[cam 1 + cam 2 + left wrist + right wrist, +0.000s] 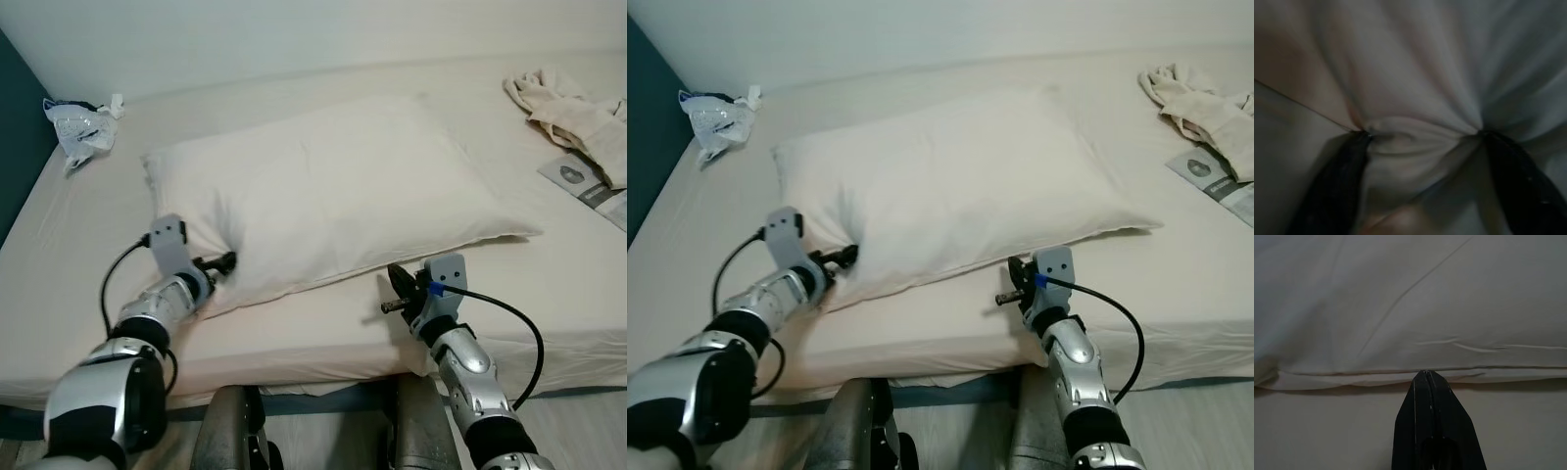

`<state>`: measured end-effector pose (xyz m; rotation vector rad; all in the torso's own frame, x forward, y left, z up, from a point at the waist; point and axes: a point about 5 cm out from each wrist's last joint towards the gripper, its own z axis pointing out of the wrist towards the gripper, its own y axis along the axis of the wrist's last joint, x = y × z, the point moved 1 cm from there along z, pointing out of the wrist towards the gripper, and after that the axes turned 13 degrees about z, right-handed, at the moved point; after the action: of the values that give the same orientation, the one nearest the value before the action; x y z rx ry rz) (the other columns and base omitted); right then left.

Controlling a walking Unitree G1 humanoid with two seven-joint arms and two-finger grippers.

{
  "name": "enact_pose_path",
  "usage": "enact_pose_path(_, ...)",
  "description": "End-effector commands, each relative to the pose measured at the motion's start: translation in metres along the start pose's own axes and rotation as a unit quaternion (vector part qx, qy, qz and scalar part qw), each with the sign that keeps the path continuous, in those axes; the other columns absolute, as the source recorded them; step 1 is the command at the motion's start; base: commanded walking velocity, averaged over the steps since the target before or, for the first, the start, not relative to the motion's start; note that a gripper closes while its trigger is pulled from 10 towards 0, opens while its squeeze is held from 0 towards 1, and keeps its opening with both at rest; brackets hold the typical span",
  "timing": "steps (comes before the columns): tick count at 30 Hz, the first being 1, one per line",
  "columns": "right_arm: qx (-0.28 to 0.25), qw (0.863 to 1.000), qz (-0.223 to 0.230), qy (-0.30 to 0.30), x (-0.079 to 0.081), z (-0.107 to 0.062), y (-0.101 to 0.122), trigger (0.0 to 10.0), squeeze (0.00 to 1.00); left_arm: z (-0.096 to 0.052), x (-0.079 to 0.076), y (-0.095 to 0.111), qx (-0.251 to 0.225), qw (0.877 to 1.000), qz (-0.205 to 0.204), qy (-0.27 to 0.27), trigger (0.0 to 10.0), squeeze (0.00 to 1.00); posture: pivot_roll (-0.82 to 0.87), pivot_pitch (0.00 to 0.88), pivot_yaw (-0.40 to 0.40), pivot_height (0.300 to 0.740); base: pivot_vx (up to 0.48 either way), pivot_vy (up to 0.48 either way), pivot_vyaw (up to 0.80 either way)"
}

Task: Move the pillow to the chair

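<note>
A large white pillow [333, 196] lies flat on the bed [294, 338], its long front edge towards me. At the pillow's front-left corner my left gripper [227, 262] is pressed into the edge. The left wrist view has the left gripper [1422, 137] open, its black fingers [1347, 171] wide apart and pillow fabric [1415, 73] puckered between the tips. My right gripper [397, 282] hovers low over the sheet just before the pillow's front-right edge. In the right wrist view the right gripper [1425, 378] is shut, its tips touching the pillow's seam [1352, 374] and holding nothing.
A crumpled plastic bag [80, 122] lies at the bed's far left by a teal wall [15, 147]. A beige cloth [568, 108] and a printed leaflet [588, 186] sit at the right. My legs [230, 431] stand against the bed's front edge.
</note>
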<state>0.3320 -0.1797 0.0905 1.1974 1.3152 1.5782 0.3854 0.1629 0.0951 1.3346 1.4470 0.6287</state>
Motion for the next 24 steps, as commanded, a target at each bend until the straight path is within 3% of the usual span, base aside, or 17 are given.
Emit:
enact_pose_path(1,0.007,1.0,0.013,-0.004,0.002,-0.004,-0.006,10.0,0.0,0.003,-0.015,-0.015,0.025,0.998,-0.024,-0.044,4.7,0.0,-0.08,0.241,0.112,0.587,0.0,0.0,0.0)
enact_pose_path(2,0.007,1.0,0.013,-0.004,0.002,-0.003,-0.006,10.0,0.0,0.004,-0.019,-0.014,0.019,0.998,-0.029,-0.054,0.0,0.0,-0.08,0.236,0.112,0.587,0.0,0.0,0.0)
enact_pose_path(11,0.0,0.999,0.034,-0.021,-0.001,0.006,0.001,10.0,0.0,0.006,-0.028,-0.004,-0.003,0.996,-0.045,-0.083,0.0,0.0,-0.07,0.188,0.114,0.587,0.0,0.0,0.0)
enact_pose_path(14,0.071,0.996,0.031,-0.04,-0.006,0.011,-0.011,10.0,0.0,0.004,-0.025,-0.003,0.001,0.996,-0.032,-0.085,0.0,0.0,-0.07,0.182,0.112,0.587,0.0,0.0,0.0)
enact_pose_path(17,0.075,0.996,0.039,-0.04,-0.007,0.013,-0.011,10.0,0.0,0.003,-0.023,-0.001,0.003,0.995,-0.033,-0.091,0.0,0.0,-0.07,0.17,0.11,0.587,0.0,0.0,0.0)
enact_pose_path(20,-0.027,0.989,0.143,0.011,0.005,0.035,0.035,10.0,0.0,-0.001,-0.014,0.014,0.009,0.993,-0.02,-0.114,0.0,0.0,-0.08,0.158,0.102,0.587,0.0,0.0,0.0)
enact_pose_path(21,-0.027,0.989,0.143,0.011,0.005,0.035,0.035,10.0,0.0,-0.001,-0.014,0.014,0.009,0.993,-0.02,-0.114,0.0,0.0,-0.08,0.158,0.102,0.587,0.0,0.0,0.0)
enact_pose_path(23,-0.11,0.972,0.192,0.081,0.017,0.045,0.082,10.0,0.0,-0.006,-0.004,0.046,-0.038,0.991,-0.055,-0.112,0.0,0.0,-0.08,0.155,0.095,0.587,0.0,0.0,0.0)
enact_pose_path(24,-0.129,0.966,0.201,0.097,0.018,0.047,0.095,10.0,0.0,-0.009,-0.001,0.058,-0.057,0.99,-0.066,-0.113,0.0,0.0,-0.08,0.153,0.094,0.587,0.0,0.0,0.0)
